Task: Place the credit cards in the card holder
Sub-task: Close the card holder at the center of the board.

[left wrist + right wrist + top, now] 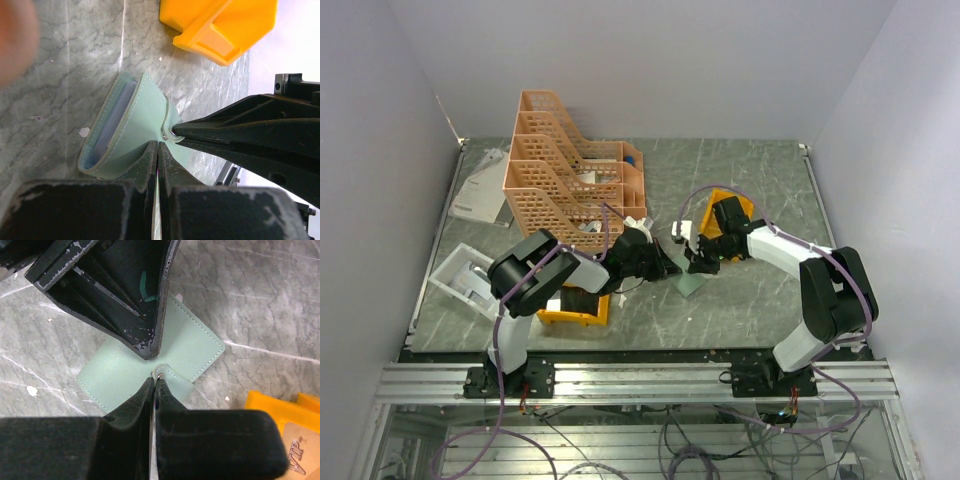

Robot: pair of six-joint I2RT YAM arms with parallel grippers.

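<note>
Two black claws meet on one thing: nearest us, the left gripper (pixel 158 150) is pinched tight on a leaf of the small grey-green stitched card holder (pixel 131 131), which rests on the grey marbled table (pixel 75 60) between the arms; the right gripper (pixel 154 382), jaws closed, nips its snap-button tab from the opposite side; the fold gapes away from the left claw; just beyond the right claw, an orange plastic bin (pixel 272 407) holds a tan lettered credit card (pixel 300 457), so we judge the right arm nearer it; farther back, a peach lattice file rack (pixel 560 170) stands clear.
</note>
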